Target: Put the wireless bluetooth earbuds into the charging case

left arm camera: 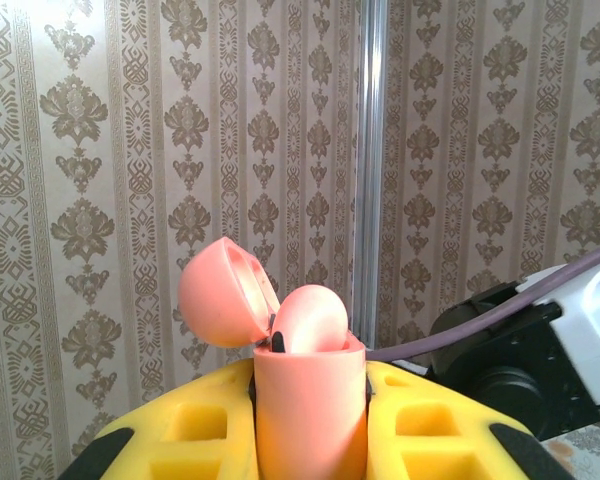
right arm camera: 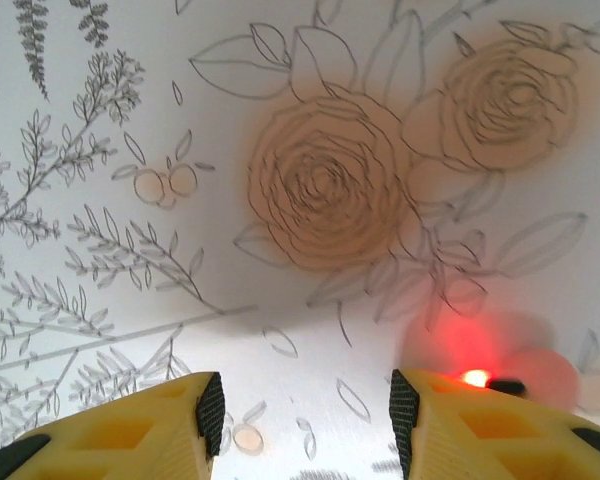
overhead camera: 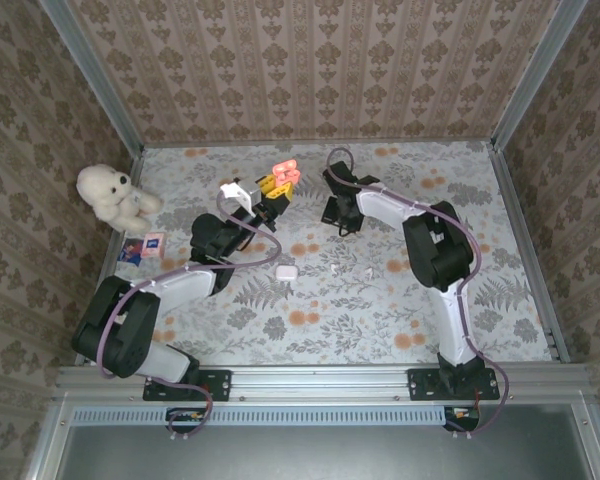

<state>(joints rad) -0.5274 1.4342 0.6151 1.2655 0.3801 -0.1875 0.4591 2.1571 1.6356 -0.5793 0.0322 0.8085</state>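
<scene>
My left gripper (overhead camera: 271, 192) is shut on an orange-pink charging case (overhead camera: 285, 172) and holds it upright above the back middle of the table. In the left wrist view the case (left arm camera: 310, 400) sits between the yellow fingers (left arm camera: 195, 430). Its lid (left arm camera: 225, 292) is swung open to the left. One orange-pink earbud (left arm camera: 315, 320) with a black tip rests in the case. My right gripper (overhead camera: 338, 215) hangs open just right of it, low over the cloth. In the right wrist view my right gripper (right arm camera: 305, 410) holds nothing, and a red-lit bud (right arm camera: 477, 378) lies behind its right finger (right arm camera: 480, 430).
A white case (overhead camera: 284, 270) lies shut on the floral cloth (overhead camera: 400, 310) near the middle, with tiny white buds (overhead camera: 335, 267) to its right. A white plush toy (overhead camera: 113, 194) and small cards (overhead camera: 145, 245) sit at the left. Patterned walls close in three sides.
</scene>
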